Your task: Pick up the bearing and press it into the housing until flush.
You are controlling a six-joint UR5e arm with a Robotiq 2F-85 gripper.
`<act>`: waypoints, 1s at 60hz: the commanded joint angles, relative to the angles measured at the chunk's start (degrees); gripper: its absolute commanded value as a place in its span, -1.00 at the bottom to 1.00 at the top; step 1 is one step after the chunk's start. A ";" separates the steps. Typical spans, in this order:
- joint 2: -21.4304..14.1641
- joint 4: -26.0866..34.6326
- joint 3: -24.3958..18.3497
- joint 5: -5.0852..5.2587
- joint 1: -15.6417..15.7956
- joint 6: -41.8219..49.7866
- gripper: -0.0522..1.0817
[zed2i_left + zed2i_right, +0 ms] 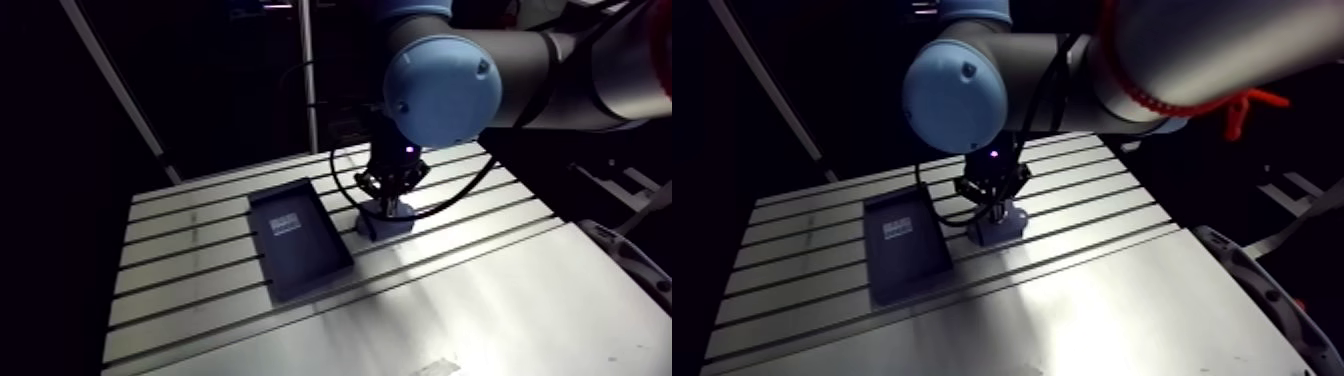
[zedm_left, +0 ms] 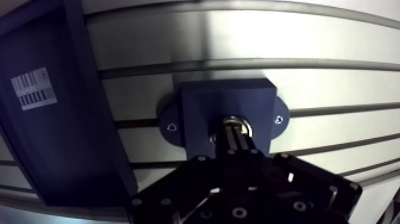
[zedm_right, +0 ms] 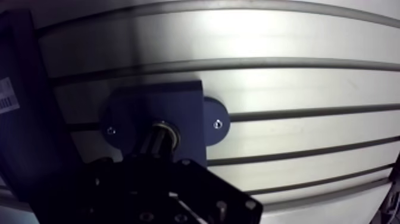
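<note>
The tool hangs directly above the housing, its two fingers drawn close together with the bearing at their tips. As far as the wrist view shows, it is gripping the bearing. The bearing's bright metal ring sits at the mouth of the housing's bore, in the middle of the dark blue block. Whether it is partly seated or only resting on the rim cannot be told from here.

The housing lies flat on the slotted desk, a rounded mounting ear sticking out at either side of it. Just beside the housing lies a dark tray with a barcode label, not touching it.

The step in hand looks like the press itself. To do it well, the push should run straight down the bore's axis with the ring kept level (a cocked bearing jams rather than slides). The force should build slowly, since nothing visible clamps the housing to the desk and a sideways load could skate it toward the tray. The fingers will have to let go before their tips foul the housing's top face, and the last of the press should go onto the ring's upper face until it sits even with the block.
</note>
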 commanded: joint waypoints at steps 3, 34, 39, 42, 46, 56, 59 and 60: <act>0.21 0.00 -0.05 -0.06 0.00 -0.01 0.70; 0.21 -0.08 -0.04 -0.06 0.00 0.18 0.70; 0.21 -0.09 -0.04 -0.06 0.00 0.18 0.70; 0.21 -0.09 -0.04 -0.06 0.00 0.27 0.70; 0.21 -0.09 -0.04 -0.06 0.07 0.27 0.70; 0.29 -0.09 -0.04 -0.06 0.00 0.36 0.70; 0.22 -0.09 -0.04 -0.06 0.00 0.36 0.70; 0.22 -0.09 -0.04 -0.06 0.00 0.36 0.70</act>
